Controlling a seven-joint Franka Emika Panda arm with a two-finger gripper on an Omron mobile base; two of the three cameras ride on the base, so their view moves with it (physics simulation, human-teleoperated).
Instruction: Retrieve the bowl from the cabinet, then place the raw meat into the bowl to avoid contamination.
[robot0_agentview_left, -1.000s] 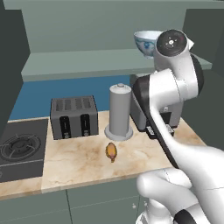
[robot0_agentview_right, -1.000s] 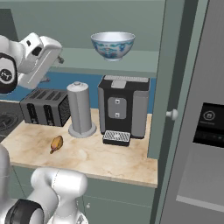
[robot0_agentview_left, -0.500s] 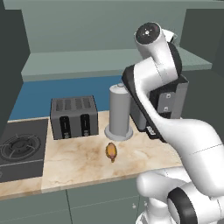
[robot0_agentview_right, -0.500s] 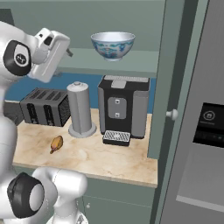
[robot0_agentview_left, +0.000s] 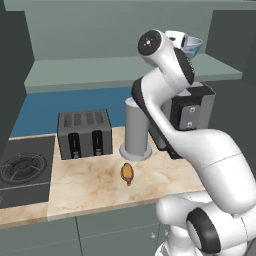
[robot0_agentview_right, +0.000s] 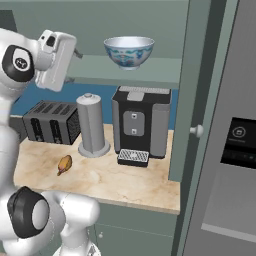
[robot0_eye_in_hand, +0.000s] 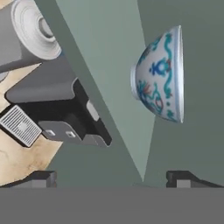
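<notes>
Ahead of the open pincer (robot0_eye_in_hand: 111, 177), well apart, stands the bowl (robot0_eye_in_hand: 161, 74).

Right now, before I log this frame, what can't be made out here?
- Bowl, left base view: mostly hidden behind the arm's hand; just a rim edge shows.
- Pincer, hand view: fingertips cut by the bottom edge, nothing between them.
- Raw meat, right base view: too small to make out its surface.
- Coffee machine, left base view: partly covered by the arm.

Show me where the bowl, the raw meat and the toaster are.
bowl (robot0_agentview_right: 129, 52): right base view, outer wall.
raw meat (robot0_agentview_left: 127, 172): left base view, thick middle.
toaster (robot0_agentview_left: 84, 134): left base view, front face.
</notes>
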